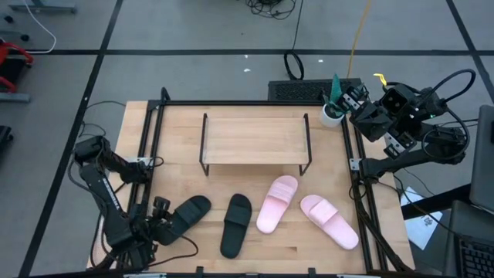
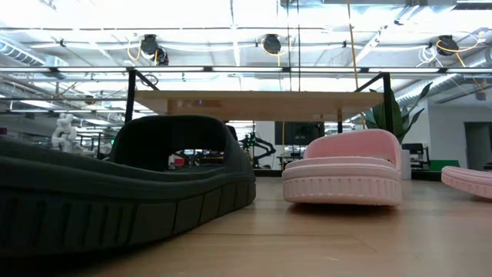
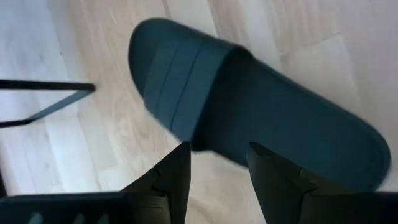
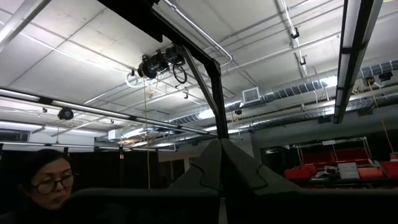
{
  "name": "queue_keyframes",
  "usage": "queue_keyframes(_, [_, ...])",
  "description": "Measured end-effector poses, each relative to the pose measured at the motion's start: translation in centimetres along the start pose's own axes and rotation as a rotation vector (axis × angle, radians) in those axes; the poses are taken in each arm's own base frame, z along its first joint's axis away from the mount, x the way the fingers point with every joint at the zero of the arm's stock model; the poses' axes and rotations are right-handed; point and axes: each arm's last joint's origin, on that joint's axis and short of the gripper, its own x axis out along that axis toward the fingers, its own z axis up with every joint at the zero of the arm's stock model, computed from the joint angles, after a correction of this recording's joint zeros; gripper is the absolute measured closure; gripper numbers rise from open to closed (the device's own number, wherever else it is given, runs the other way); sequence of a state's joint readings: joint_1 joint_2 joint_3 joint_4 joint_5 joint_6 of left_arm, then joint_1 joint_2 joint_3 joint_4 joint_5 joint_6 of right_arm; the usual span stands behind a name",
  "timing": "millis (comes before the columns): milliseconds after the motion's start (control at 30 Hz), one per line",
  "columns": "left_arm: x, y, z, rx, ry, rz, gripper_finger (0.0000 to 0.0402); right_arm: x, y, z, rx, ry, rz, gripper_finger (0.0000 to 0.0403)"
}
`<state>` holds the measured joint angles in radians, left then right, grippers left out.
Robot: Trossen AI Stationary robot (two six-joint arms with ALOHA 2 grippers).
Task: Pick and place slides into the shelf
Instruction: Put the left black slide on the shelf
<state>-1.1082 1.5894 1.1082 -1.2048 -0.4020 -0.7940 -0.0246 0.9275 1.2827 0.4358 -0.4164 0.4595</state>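
Black slide (image 1: 187, 212) below part-open left gripper (image 3: 217, 163) fingers, on table.

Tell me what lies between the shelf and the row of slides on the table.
Nothing: in the high view, only bare wooden tabletop separates the shelf from the two black slides and two pink slides.

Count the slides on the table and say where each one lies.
4, all on the table in front of the shelf, none on it. Left to right in the high view: black slide by the left gripper, black slide, pink slide, pink slide.
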Motion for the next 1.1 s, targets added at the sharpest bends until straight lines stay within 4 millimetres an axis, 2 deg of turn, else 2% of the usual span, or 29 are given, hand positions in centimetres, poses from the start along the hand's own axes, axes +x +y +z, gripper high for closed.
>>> queue_keyframes(133, [1.1,0.0,0.2,0.026,-0.022,-0.020,0.0245,0.1,-0.1,-0.1,0.001,0.003,-0.002,0.0403])
queue_keyframes(333, [1.8,0.6,0.7,0.032,-0.061,0.039,0.0245,0.2,-0.2,-0.3,0.004,0.008,-0.004,0.0403])
queue_keyframes(600, [3.0,0.4,1.1,0.026,-0.095,-0.007,0.0245,0.3,-0.4,-0.5,0.007,0.014,-0.007,0.0403])
queue_keyframes(1100, [5.3,0.7,0.1,0.028,-0.126,0.073,0.0245,0.3,-0.4,-0.5,0.009,0.018,-0.009,0.0403])
